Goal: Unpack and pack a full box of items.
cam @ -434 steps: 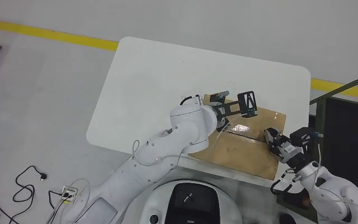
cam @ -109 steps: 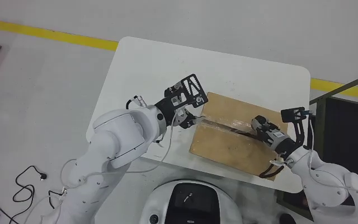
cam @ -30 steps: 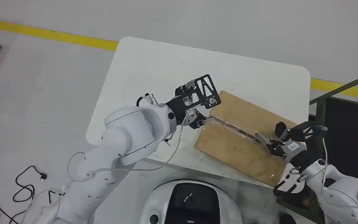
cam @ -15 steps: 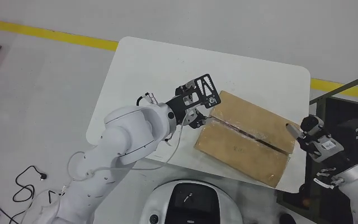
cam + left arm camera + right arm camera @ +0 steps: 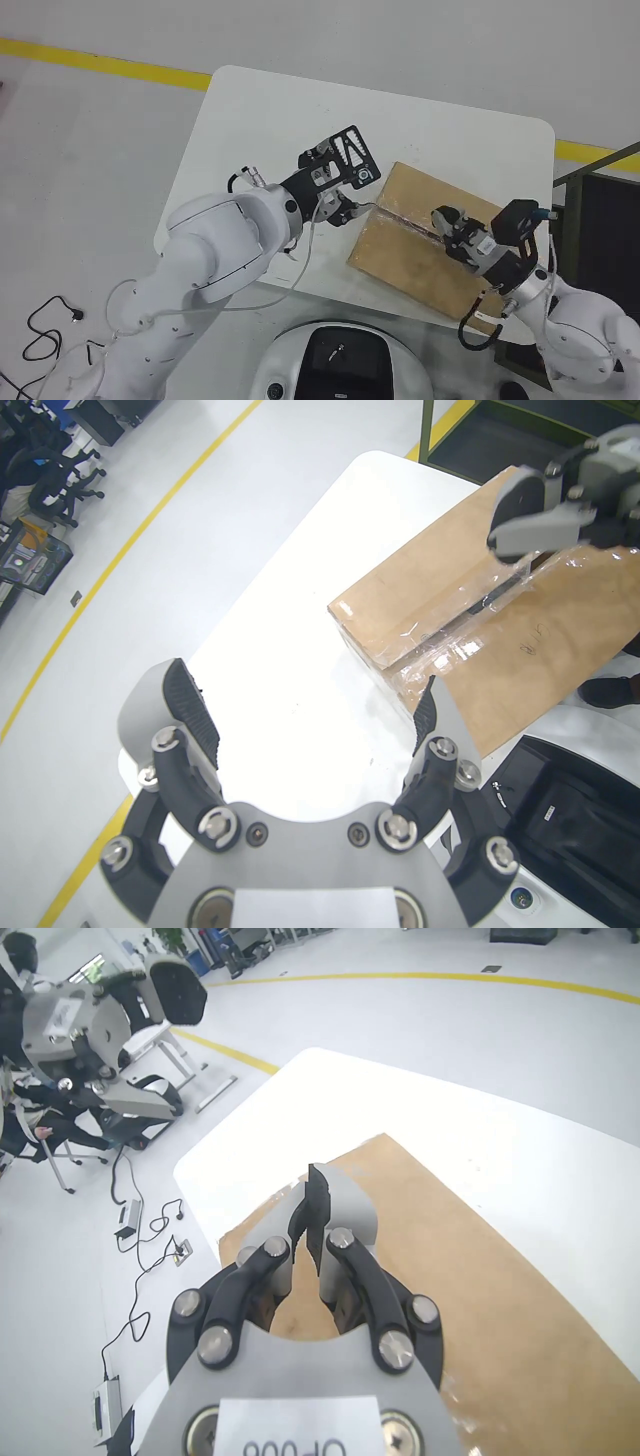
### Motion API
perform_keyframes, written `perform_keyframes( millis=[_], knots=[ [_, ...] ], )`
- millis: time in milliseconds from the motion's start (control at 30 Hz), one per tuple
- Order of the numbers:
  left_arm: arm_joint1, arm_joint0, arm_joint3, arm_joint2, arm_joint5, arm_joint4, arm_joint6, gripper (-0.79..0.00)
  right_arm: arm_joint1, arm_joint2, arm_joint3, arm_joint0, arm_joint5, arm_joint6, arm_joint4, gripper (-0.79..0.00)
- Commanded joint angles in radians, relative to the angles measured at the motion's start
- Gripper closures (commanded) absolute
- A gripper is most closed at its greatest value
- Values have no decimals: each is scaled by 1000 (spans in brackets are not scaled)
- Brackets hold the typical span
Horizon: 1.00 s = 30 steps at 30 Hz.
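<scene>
Box [image 5: 405, 265] sits at the table's [image 5: 290, 130] near right corner; left gripper [image 5: 300, 685] gapes just beside its end, right gripper [image 5: 312, 1183] pinched closed over the taped seam [image 5: 440, 632], perhaps touching.

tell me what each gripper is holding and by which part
Left gripper: open and empty, beside a corner of the box. Right gripper: shut at the taped seam on the box top; whether it pinches tape cannot be told.
</scene>
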Motion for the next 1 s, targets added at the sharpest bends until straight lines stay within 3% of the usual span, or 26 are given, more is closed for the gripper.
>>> perform_keyframes(
  millis=[0,200,367,967],
  knots=[
    [3,10,-10,-13,0,0,-7,-785,-6,-79,49,49,7,-25,-36,0],
    [10,30,-25,-35,-7,2,-18,-785,-23,-224,162,145,49,-80,-124,0],
    [11,31,-25,-36,-12,1,-19,-785,-34,-278,221,173,107,-103,-160,0],
    [11,31,-25,-36,-12,1,-19,-785,-27,-134,125,44,165,-48,-81,0]
  ],
)
